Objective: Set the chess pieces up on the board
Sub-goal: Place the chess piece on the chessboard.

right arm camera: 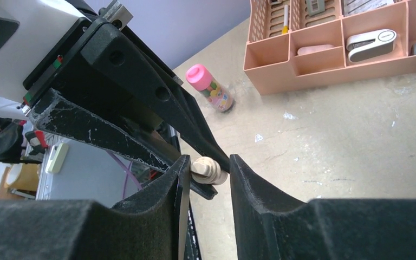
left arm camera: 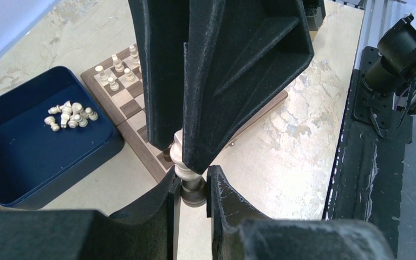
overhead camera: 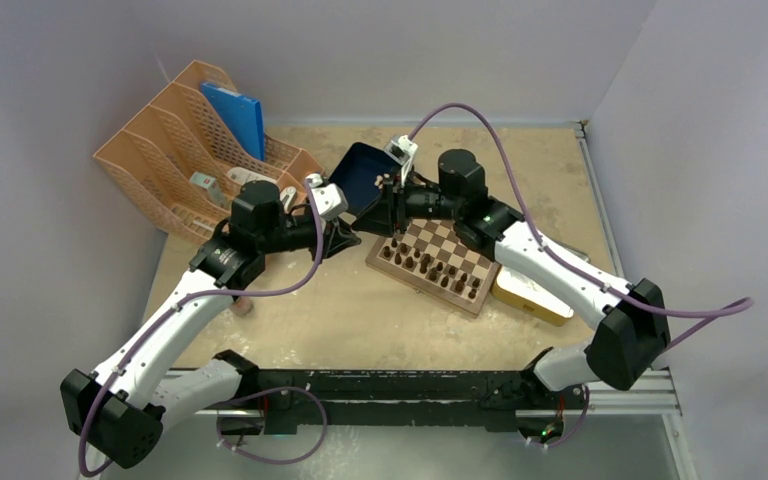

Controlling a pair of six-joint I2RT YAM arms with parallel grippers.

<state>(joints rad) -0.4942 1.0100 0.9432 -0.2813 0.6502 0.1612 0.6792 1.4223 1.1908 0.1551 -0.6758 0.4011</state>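
A pale cream chess piece [left arm camera: 184, 170] hangs in the air between both grippers, just off the board's [left arm camera: 135, 135] near corner. My left gripper [left arm camera: 193, 181] is shut on its base. My right gripper [right arm camera: 208, 162] comes in from the opposite side, and its fingers [left arm camera: 222, 81] close round the piece's head [right arm camera: 208, 169]. In the overhead view the two grippers meet at the board's [overhead camera: 425, 290] left corner. More cream chess pieces [left arm camera: 70, 115] lie in a dark blue tray [left arm camera: 27, 157]. A few others [left arm camera: 116, 70] stand on the board's far edge.
Dark pieces [overhead camera: 430, 268] stand in rows on the board. An orange desk organiser [overhead camera: 200, 150] holds a blue folder [overhead camera: 238, 110] at the back left. A pink-capped bottle [right arm camera: 211, 86] stands on the table in front of it. A metal tray [overhead camera: 530, 295] lies right of the board.
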